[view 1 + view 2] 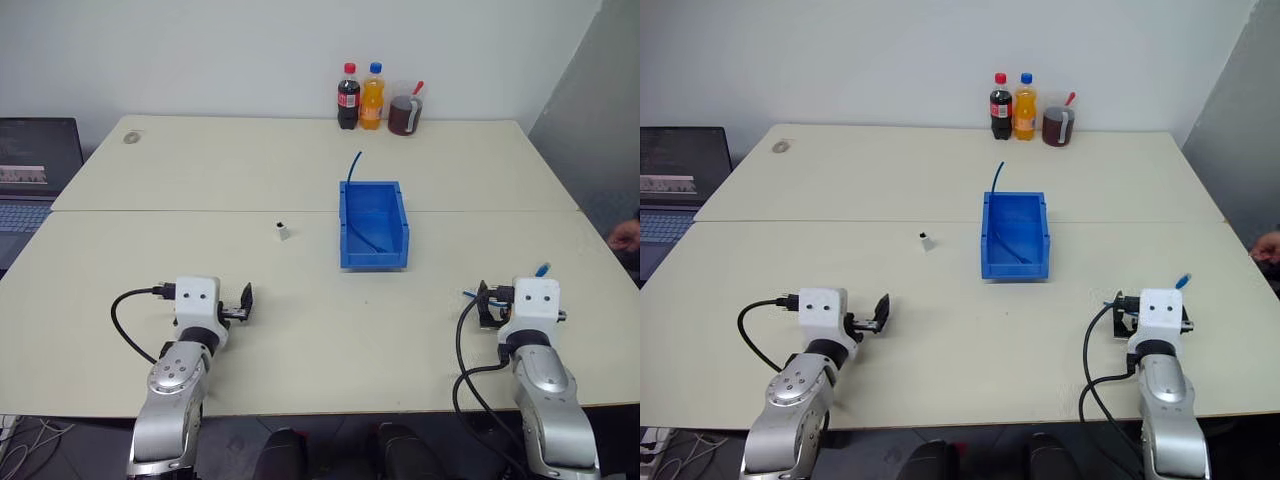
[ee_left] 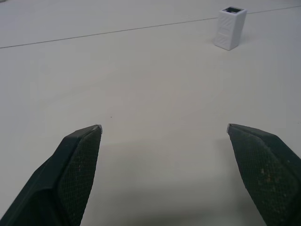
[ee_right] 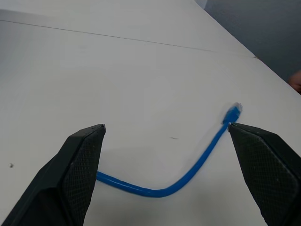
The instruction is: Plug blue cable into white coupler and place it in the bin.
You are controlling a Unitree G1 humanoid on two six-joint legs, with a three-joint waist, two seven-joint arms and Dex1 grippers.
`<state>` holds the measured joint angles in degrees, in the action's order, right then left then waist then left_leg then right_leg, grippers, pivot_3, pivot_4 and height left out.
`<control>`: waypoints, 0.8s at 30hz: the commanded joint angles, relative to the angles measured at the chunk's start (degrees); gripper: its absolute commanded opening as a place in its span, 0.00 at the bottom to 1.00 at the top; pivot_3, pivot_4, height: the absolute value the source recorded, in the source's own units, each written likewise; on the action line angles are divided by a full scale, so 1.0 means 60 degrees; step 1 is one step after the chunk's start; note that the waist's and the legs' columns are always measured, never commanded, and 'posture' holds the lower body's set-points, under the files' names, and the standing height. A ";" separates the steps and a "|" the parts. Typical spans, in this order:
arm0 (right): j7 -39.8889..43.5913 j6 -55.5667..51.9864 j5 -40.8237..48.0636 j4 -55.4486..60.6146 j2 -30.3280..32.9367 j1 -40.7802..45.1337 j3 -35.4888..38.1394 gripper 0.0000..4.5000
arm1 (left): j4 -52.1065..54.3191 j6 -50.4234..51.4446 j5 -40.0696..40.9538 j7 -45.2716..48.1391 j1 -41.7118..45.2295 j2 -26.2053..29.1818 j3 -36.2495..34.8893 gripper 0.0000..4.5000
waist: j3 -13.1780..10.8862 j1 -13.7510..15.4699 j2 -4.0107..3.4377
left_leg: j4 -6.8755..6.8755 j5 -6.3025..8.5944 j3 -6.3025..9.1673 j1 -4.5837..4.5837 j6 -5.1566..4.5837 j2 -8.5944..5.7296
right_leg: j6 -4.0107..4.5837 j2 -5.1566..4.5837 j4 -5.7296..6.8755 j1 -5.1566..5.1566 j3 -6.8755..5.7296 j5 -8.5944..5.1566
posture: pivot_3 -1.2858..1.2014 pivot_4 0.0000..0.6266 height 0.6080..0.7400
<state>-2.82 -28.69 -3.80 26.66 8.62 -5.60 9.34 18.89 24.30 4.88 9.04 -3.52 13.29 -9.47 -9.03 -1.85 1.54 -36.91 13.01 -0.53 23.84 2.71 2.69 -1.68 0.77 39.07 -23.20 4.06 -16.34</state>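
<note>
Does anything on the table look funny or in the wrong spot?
One thing: the blue bin already has a thin blue cable poking up over its back wall, while another blue cable lies loose on the table by the right hand. The white coupler stands upright, unplugged.

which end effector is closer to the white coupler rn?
Left. The left end effector sits on the coupler's side of the table, with the white coupler just ahead of its open fingers. The right end effector is far across the table, beyond the bin.
</note>
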 commanded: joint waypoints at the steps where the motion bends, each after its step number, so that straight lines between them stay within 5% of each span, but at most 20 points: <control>1: 0.0024 0.0055 -0.0099 0.0553 0.0052 -0.0010 0.0015 0.98 | 0.0472 -0.0083 0.0086 -0.0017 -0.0129 0.0016 -0.0117 1.00 | 0.0000 -0.0002 0.0000 | 0.0000 0.0000 0.0000 0.0000 0.0000 0.0000 | 0.0000 0.0000 0.0000 0.0000 0.0000 0.0000 | 0.52 0.24 1.00; 24: -0.0109 -0.0047 -0.0117 0.0565 -0.0106 -0.0094 0.0037 0.98 | 0.0848 0.0005 0.0216 -0.0166 -0.0525 0.0021 -0.0180 1.00 | 0.0000 0.0001 0.0000 | 0.0000 0.0000 0.0001 0.0000 0.0000 0.0001 | -0.0003 -0.0001 -0.0001 0.0000 0.0000 -0.0002 | 0.52 0.24 1.00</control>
<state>-3.14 -29.15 -3.85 26.92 7.82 -6.01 8.88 21.56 24.57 5.79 8.13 -6.71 13.22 -9.90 -9.03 -1.84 1.54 -36.91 13.00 -0.52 23.84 2.71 2.70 -1.70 0.77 39.06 -23.20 4.06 -16.35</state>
